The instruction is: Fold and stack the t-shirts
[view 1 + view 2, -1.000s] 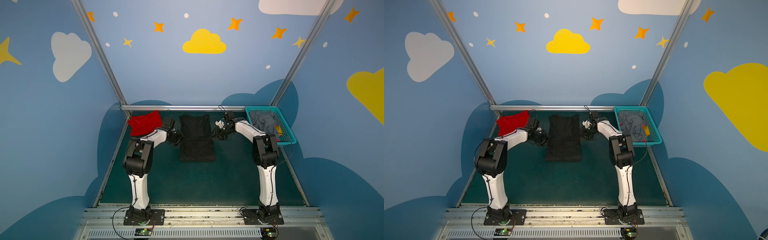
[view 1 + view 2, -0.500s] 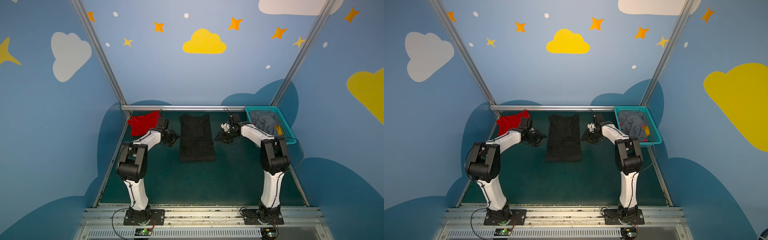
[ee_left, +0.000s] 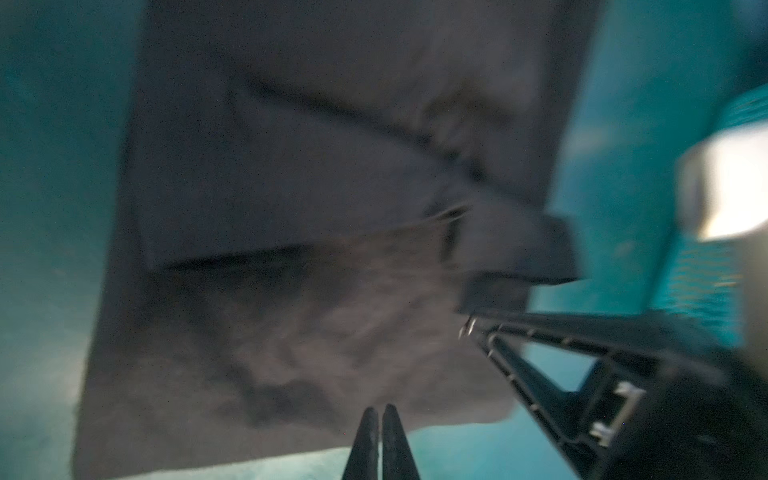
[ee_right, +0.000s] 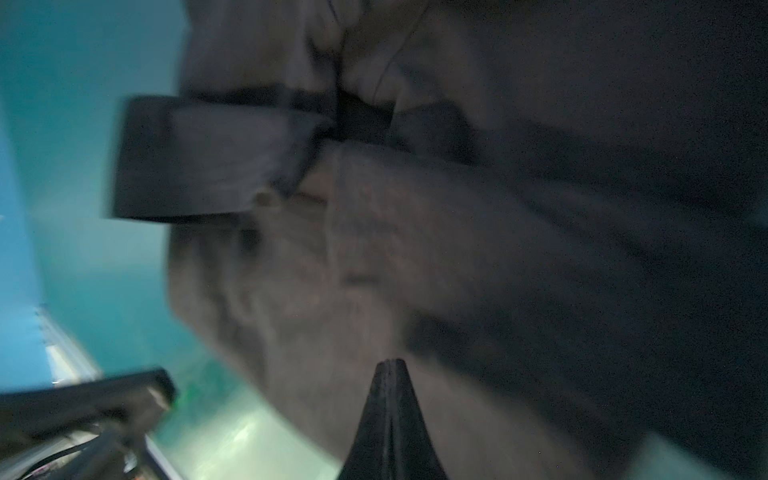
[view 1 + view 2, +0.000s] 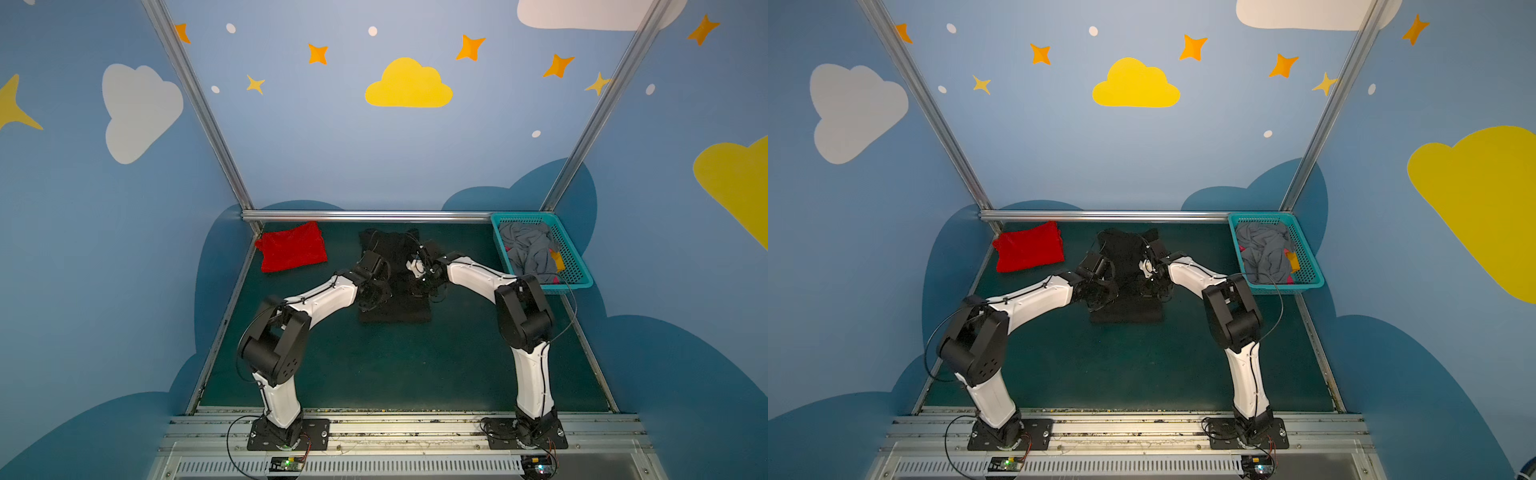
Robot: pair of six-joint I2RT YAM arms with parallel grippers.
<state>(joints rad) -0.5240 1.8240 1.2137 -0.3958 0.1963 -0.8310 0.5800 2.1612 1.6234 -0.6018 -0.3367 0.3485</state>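
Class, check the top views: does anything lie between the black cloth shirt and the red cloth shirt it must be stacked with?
Nothing visible does. Only bare green table separates the black cloth shirt from the bright red cloth shirt; the teal plastic mesh basket stands away on the opposite side.

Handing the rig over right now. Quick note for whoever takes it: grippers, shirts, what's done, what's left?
Left gripper: shut, over the black t-shirt. Blur hides whether it pinches cloth.
Right gripper: shut, over the same shirt, same doubt.
Black t-shirt: mid-table, folded to a narrow strip.
Red t-shirt: folded, far-left corner, apart from the black one.
Teal basket, far right: holds grey clothes.
Done: red folded, black narrowed.
Left: finish folding black, stack the two; probably the basket clothes after that.
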